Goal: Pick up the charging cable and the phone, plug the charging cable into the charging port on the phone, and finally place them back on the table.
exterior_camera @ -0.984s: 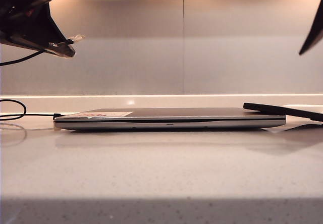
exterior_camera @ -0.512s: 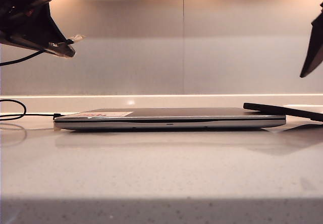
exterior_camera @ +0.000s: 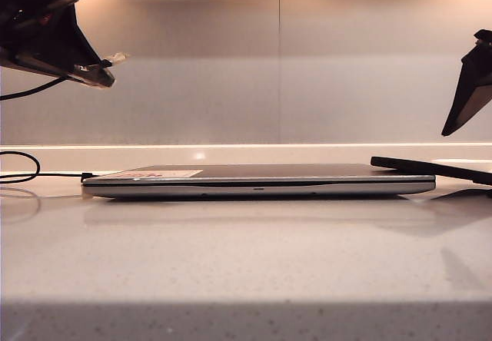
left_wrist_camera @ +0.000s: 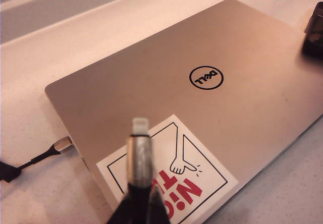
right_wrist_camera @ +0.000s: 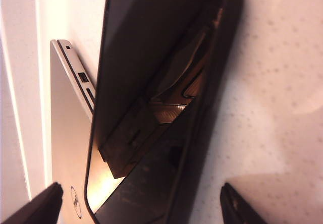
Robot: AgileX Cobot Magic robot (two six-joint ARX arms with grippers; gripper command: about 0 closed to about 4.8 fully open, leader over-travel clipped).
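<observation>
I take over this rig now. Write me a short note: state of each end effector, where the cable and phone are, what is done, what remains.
Left end effector: shut on the charging cable, held up in the air at the left, above the laptop, silvery plug tip free.
Right end effector: open, above the phone, not gripping it.
Phone: one end propped on the laptop's right edge, the rest toward the table.
Done: cable picked up.
Left: grasp the phone, plug in, set both down.

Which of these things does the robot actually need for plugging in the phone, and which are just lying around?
Needed: charging cable shut in left gripper, raised at left; phone propped on laptop under open right gripper.
Lying about: laptop; its other cord.
</observation>
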